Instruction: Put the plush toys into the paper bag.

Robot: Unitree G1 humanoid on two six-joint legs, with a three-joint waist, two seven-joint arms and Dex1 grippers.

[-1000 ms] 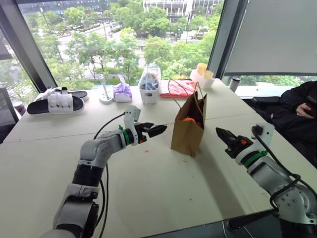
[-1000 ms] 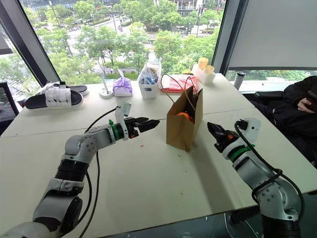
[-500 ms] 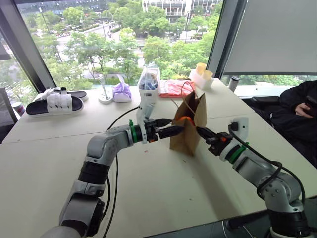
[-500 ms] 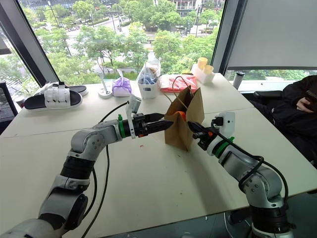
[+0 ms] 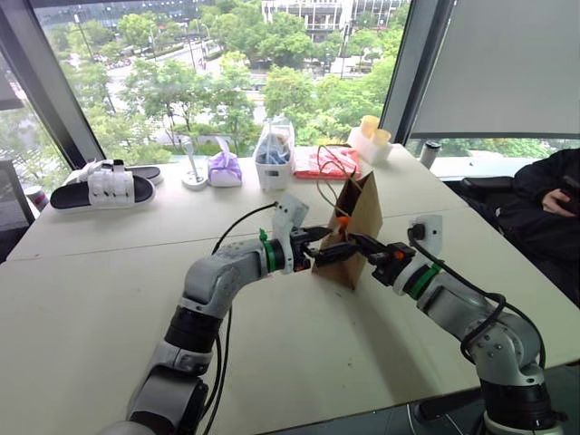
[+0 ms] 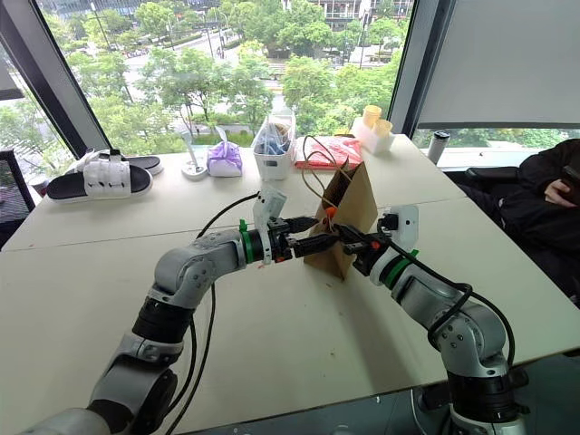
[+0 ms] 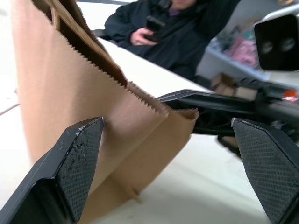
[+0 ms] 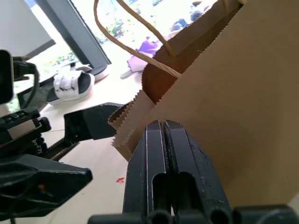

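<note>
left gripper [image 5: 328,246]: it has swung in from out on the table and now sits right at the near edge of the paper bag [image 5: 361,237]. Jaws spread wide, one finger [image 7: 77,165] touching the bag's side panel, nothing held.

right gripper [image 6: 344,239]: came in from its own side too, and its fingers are pressed flat together. Tips are right at the bag's top rim, but I honestly can't tell if a bit of paper is pinched between them or if they're just resting against it.

paper bag: sits squeezed between the two grippers, and it's now leaning over, mouth tipped away from the left gripper, handles [image 5: 331,172] flopping up behind. A second ago it stood straight with both arms well apart from it.

orange plush toy [image 5: 343,220]: just a sliver of orange peeking at the bag's mouth, right above the gripper tips. Looks like it's already inside.

green plush toy: can't pick it out anywhere, so no idea if it's in the bag.

what it means: my guess is they're steadying or spreading the bag mouth. That lean is the worry; push more and the bag could topple.

person [image 5: 548,204]: sitting off beyond the right arm, not involved.
</note>
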